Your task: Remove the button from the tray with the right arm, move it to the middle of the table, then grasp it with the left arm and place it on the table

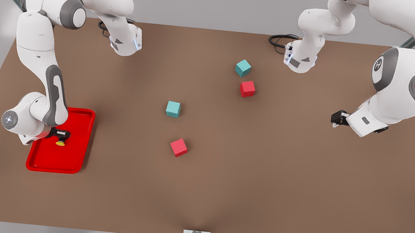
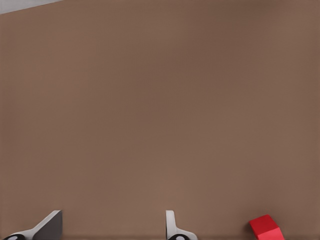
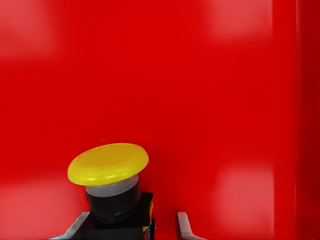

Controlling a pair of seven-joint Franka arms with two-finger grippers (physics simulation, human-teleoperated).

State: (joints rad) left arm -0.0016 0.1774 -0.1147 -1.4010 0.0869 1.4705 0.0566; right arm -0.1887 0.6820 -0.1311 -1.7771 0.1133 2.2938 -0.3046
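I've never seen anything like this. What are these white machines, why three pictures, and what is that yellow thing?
They are two simulated robot arms over a brown table. The front view takes in the whole scene; the other two pictures come from cameras on each arm's wrist. The right hand is down in the red tray, its fingers on either side of a yellow-capped button. The left hand waits open above bare table. Two teal cubes and two red cubes lie loose.
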